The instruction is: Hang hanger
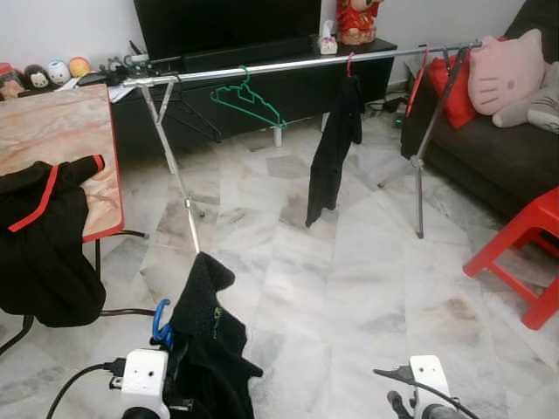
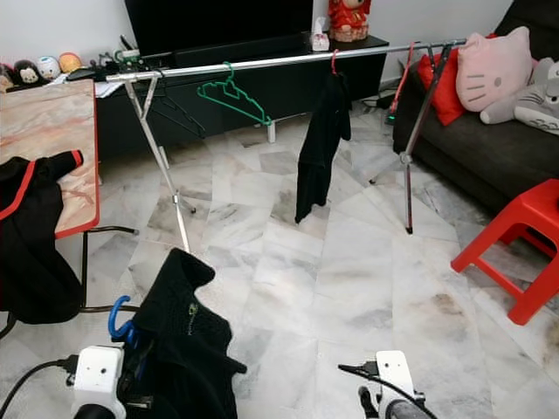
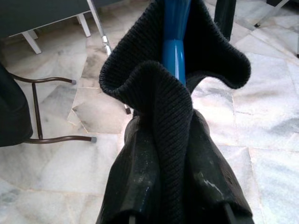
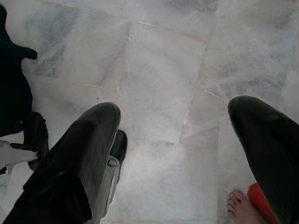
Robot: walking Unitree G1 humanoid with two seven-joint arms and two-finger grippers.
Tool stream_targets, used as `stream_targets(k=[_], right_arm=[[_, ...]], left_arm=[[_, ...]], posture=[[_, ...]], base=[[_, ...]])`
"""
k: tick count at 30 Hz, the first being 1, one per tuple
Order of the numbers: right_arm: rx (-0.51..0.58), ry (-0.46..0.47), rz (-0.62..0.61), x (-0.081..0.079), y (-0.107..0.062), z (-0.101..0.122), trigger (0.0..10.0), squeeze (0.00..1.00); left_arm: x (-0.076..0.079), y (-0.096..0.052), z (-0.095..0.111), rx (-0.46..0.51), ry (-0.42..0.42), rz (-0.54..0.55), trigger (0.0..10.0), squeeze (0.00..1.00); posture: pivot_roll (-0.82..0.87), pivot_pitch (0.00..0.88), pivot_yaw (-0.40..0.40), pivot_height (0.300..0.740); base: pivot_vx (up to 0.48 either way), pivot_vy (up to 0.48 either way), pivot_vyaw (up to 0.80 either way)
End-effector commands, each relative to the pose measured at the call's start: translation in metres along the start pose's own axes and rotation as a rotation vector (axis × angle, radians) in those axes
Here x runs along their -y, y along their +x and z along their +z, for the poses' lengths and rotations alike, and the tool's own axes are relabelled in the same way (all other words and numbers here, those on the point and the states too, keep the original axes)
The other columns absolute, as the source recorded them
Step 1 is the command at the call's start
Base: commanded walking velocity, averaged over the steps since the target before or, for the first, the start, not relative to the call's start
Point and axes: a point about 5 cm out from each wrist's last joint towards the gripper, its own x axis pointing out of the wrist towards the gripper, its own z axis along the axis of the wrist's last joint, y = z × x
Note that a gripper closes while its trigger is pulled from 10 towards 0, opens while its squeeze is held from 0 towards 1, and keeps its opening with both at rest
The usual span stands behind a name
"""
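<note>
Carrying the blue hanger [image 1: 161, 321] low in front of the body, the left pincer [image 3: 177, 205] is clamped on it together with the black knitted garment [image 1: 210, 336] that is draped over it. The blue hook is sticking out beside the cloth, and in the left wrist view the blue neck is rising between the folds.

The rail of the drying rack [image 1: 297, 63] is standing well apart, across the marble floor [image 1: 367, 262]. A green hanger [image 1: 249, 100] and a hanging black garment [image 1: 334, 148] are already on it, with free rail between them.

To do this step well, I think the robot is needing to walk closer first, then lift the hook above the rail in that free part and lower it until it is catching. The cloth may cover the hook, so the hook should stay turned toward the rail.

The right pincer [image 4: 175, 135] is hanging idle over the floor with its fingers apart, near a bare foot [image 4: 243, 207] of a person.
</note>
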Motion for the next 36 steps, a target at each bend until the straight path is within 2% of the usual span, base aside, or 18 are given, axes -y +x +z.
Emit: stream_targets(k=[1,10,21,36], right_arm=[[-0.007,0.005,0.0,0.0,0.0,-0.001,10.0,0.0],[-0.004,0.03,-0.008,-0.001,0.0,-0.001,10.0,0.0],[0.001,0.017,-0.001,-0.001,0.001,0.004,10.0,0.0],[0.009,0.02,0.016,-0.005,0.001,0.007,10.0,0.0]], left_arm=[[-0.003,0.001,0.007,0.026,0.024,-0.003,10.0,0.0],[-0.004,0.004,0.008,0.024,0.03,-0.01,10.0,0.0],[-0.008,0.007,0.01,0.021,0.037,-0.005,10.0,0.0],[-0.004,0.013,0.014,0.028,0.027,-0.008,10.0,0.0]], posture=[[-0.02,0.0,0.016,0.732],[-0.03,0.0,0.024,0.732],[-0.04,0.0,0.027,0.732],[-0.04,0.0,0.025,0.732]], base=[[0.322,0.0,0.0],[0.305,0.0,0.0],[0.319,0.0,0.0],[0.326,0.0,0.0]])
